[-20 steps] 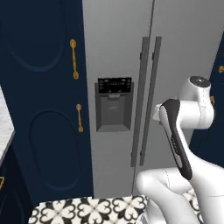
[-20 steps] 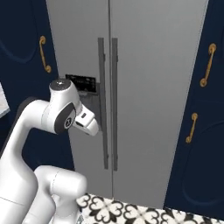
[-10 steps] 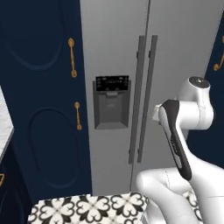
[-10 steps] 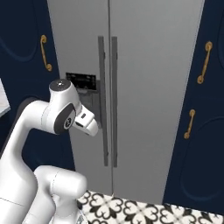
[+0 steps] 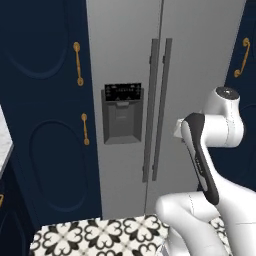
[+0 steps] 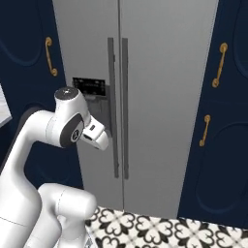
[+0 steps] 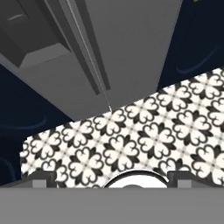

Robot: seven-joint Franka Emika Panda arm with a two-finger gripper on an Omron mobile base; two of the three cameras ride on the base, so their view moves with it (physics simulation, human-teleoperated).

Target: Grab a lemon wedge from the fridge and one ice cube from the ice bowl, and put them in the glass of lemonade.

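Observation:
The fridge (image 5: 130,60) (image 6: 164,72) stands straight ahead with both grey doors closed. Its two vertical handles (image 5: 159,110) (image 6: 119,106) meet at the centre seam. The black dispenser panel (image 5: 122,95) (image 6: 91,87) is on the left door. My arm is folded in front of the doors, apart from them. In the hand view my gripper (image 7: 111,179) is open and holds nothing; it looks down at the foot of the fridge (image 7: 131,39). The lemon wedge, ice cube, ice bowl and glass of lemonade are out of view.
Navy cabinets with gold handles flank the fridge on the left (image 5: 77,62) and on the right (image 6: 219,65). A patterned black-and-white tile floor (image 7: 144,135) lies in front of the doors. A pale counter edge (image 5: 4,145) shows at the far left.
The whole picture has shifted slightly left in both base views, so the camera moved with the base. The arm's pose and the open gripper are unchanged.

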